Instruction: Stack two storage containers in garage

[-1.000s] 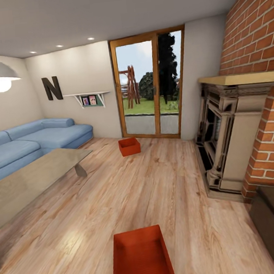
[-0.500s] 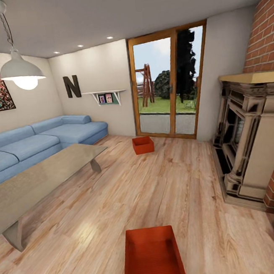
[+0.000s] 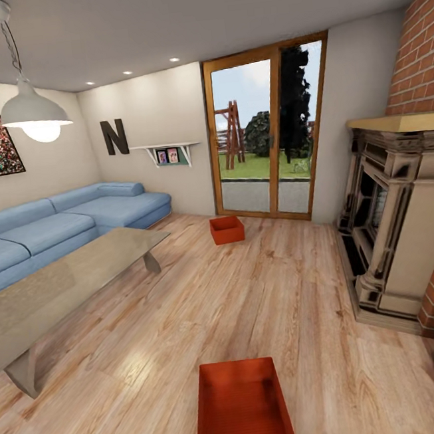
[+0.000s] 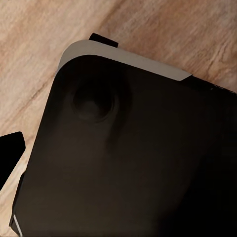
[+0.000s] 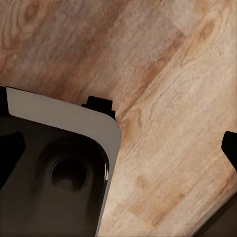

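Indoors, in the living room, the head view looked over a light wood plank floor. One red-orange storage container stood on these planks close to the robot, at the lower edge of the view, open side up and empty. The second storage container stood far from the first one, just before the wood-framed glass doors, also open and on the planks. A blue sofa ran along the left wall, and a glass-topped coffee table stood before it, well apart from both containers. A stone fireplace with brick above it took the right side. A white hanging lamp was near the upper left corner.

Both wrist views looked down at the plank floor past a dark rounded body with a pale rim, which seemed to be part of the robot itself. Small black shapes showed at the borders of these views, but whether the left or right fingers were apart or together, I cannot tell.
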